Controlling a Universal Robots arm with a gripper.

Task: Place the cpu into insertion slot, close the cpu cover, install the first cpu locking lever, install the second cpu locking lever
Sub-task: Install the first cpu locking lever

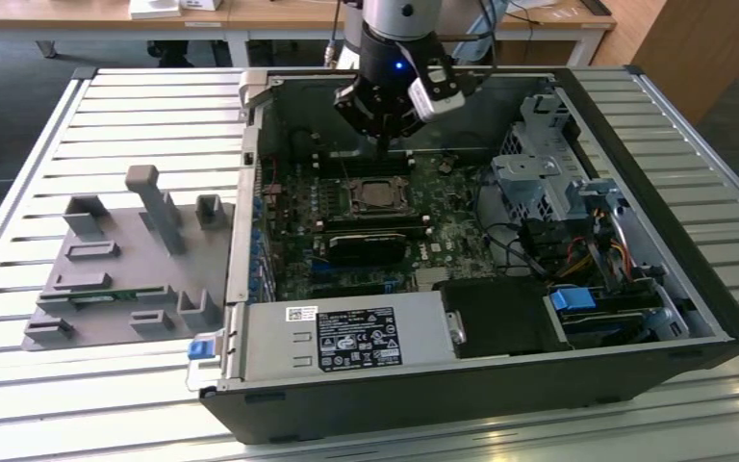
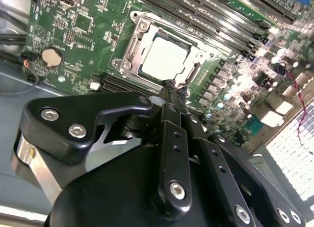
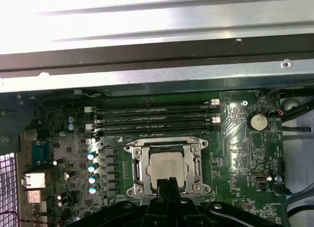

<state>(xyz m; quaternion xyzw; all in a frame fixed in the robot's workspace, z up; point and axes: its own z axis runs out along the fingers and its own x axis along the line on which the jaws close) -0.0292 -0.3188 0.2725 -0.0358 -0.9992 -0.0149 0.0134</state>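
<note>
1. In the first wrist view, the gripper (image 3: 167,184) blocks the near edge of the cpu cover (image 3: 139,164). The insertion slot is buried under chip and frame.
2. Whether the fingertips touch the cover or hang just above it cannot be told.
3. The fingers are pressed together into one narrow tip, pinching nothing that can be seen.
4. The cpu (image 3: 168,165), a flat pale silver-grey square, lies within the cover's window on the green motherboard (image 3: 245,148), inside the open computer case (image 1: 472,409).
</note>
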